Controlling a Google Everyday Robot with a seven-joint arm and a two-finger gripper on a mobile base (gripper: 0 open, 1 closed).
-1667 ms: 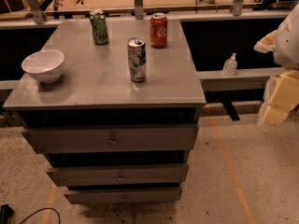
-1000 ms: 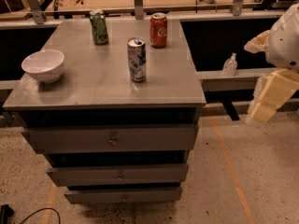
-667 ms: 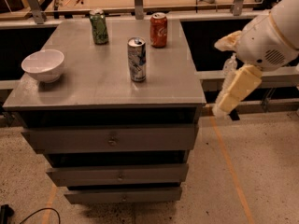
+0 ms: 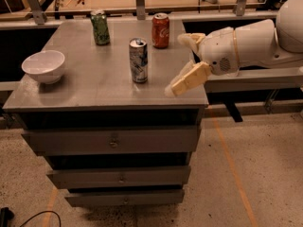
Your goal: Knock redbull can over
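Note:
The redbull can [image 4: 138,60], slim and silver-and-blue with a shiny top, stands upright near the middle of the grey cabinet top [image 4: 94,79]. My gripper [image 4: 174,65] reaches in from the right over the cabinet's right edge, a short way to the right of the can and not touching it. Its two cream fingers are spread apart and hold nothing: one finger [image 4: 188,78] points down-left toward the front edge, the other sits higher up beside the red can.
A green can [image 4: 100,27] and a red cola can [image 4: 160,30] stand upright at the back of the top. A white bowl [image 4: 43,66] sits at the left. Drawers [image 4: 113,141] are below. A workbench with tools runs behind.
My arm has swung in from the far right, and the gripper now hangs over the cabinet's right edge close to the redbull can. The cans and bowl have not moved.

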